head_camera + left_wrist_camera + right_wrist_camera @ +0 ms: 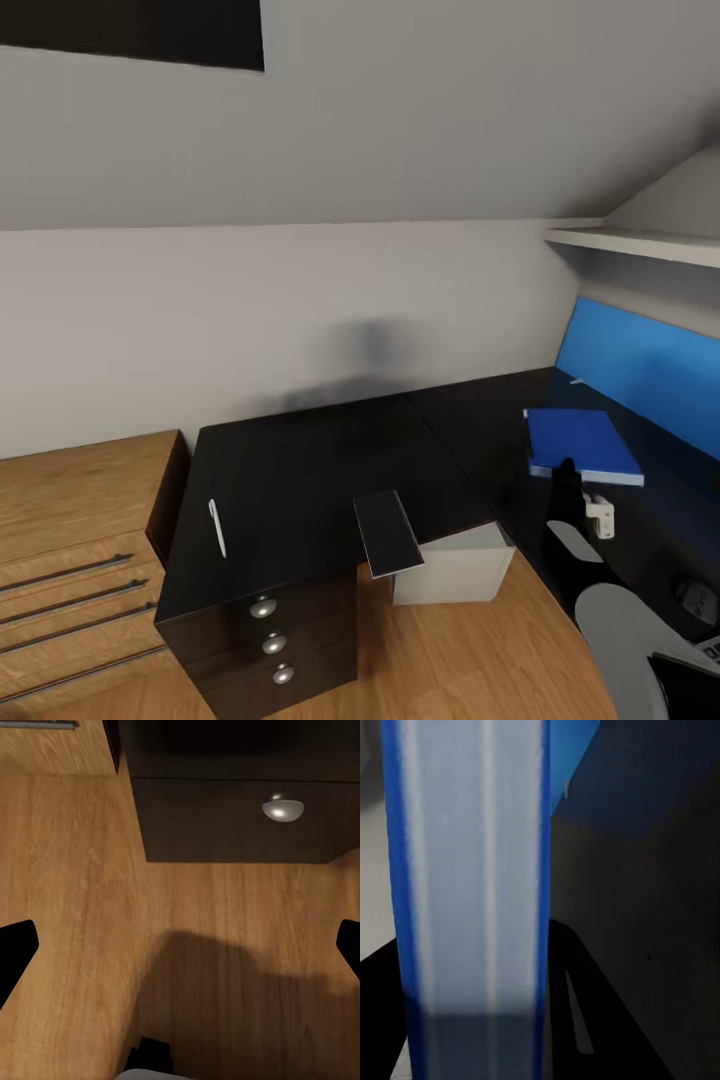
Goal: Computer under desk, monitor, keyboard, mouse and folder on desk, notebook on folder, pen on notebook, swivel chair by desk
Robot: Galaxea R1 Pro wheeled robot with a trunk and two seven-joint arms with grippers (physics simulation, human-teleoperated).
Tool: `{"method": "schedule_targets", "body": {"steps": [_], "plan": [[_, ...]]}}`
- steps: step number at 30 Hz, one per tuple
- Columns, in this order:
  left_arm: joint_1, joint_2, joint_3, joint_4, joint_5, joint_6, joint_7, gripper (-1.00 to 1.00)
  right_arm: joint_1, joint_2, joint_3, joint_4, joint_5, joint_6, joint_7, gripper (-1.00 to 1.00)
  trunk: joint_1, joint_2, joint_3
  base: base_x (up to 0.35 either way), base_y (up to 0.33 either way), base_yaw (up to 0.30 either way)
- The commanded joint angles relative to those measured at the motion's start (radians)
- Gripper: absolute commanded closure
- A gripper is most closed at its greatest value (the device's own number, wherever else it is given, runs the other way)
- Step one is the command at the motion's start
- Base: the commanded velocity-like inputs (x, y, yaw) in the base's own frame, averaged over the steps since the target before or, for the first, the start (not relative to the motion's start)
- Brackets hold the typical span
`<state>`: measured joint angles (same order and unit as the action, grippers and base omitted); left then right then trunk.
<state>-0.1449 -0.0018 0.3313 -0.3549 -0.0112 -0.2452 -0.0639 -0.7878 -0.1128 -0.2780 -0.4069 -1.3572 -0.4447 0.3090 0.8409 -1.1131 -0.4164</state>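
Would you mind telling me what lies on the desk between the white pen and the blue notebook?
In the head view, a flat dark object at the desk edge separates the pen from the notebook.

bedroom w/ desk (300,470), dresser (70,520)

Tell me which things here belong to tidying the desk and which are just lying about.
Job: white pen, blue notebook in the right gripper, black desk.
Lying about: wooden dresser, wall shelf.
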Motion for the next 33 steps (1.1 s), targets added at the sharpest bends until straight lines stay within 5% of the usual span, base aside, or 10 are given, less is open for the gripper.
{"method": "schedule_targets", "body": {"steps": [1, 6, 21, 26, 27, 31, 33], "plan": [[-0.001, -0.001, 0.006, 0.001, -0.001, -0.003, -0.007, -1.0, -0.001, 0.0, -0.001, 0.01, -0.016, 0.001, 0.033, 1.0, 0.004, -0.008, -0.004, 0.0, 0.0, 0.0], [-0.001, -0.004, 0.006, 0.001, -0.002, -0.003, -0.005, -1.0, -0.001, -0.003, -0.002, 0.04, -0.044, 0.002, 0.12, 1.0, 0.023, -0.043, -0.02, -0.012, 0.0, 0.0], [-0.001, 0.002, 0.01, -0.001, -0.001, -0.004, -0.005, -1.0, -0.001, -0.001, -0.003, 0.045, -0.052, 0.004, 0.133, 1.0, 0.081, -0.148, -0.067, -0.195, 0.0, 0.0], [0.0, 0.022, 0.071, -0.043, 0.015, -0.005, -0.009, -1.0, -0.001, -0.002, -0.003, 0.045, -0.053, 0.004, 0.134, 1.0, 0.1, -0.183, -0.083, -0.018, 0.0, 0.0], [0.001, 0.025, 0.109, -0.148, 0.027, -0.003, -0.013, -1.0, -0.001, -0.002, -0.002, 0.045, -0.052, 0.004, 0.133, 1.0, 0.104, -0.19, -0.086, -0.003, 0.0, 0.0], [0.087, -0.018, 0.126, -0.381, 0.032, 0.027, -0.014, -1.0, -0.001, -0.002, -0.001, 0.047, -0.051, 0.004, 0.133, 1.0, 0.119, -0.218, -0.098, -0.001, 0.0, 0.0], [0.127, -0.037, 0.129, -0.468, 0.034, 0.096, -0.014, -1.0, -0.001, -0.002, -0.001, 0.049, -0.052, 0.004, 0.133, 1.0, 0.127, -0.232, -0.105, 0.0, 0.0, 0.0]]}}
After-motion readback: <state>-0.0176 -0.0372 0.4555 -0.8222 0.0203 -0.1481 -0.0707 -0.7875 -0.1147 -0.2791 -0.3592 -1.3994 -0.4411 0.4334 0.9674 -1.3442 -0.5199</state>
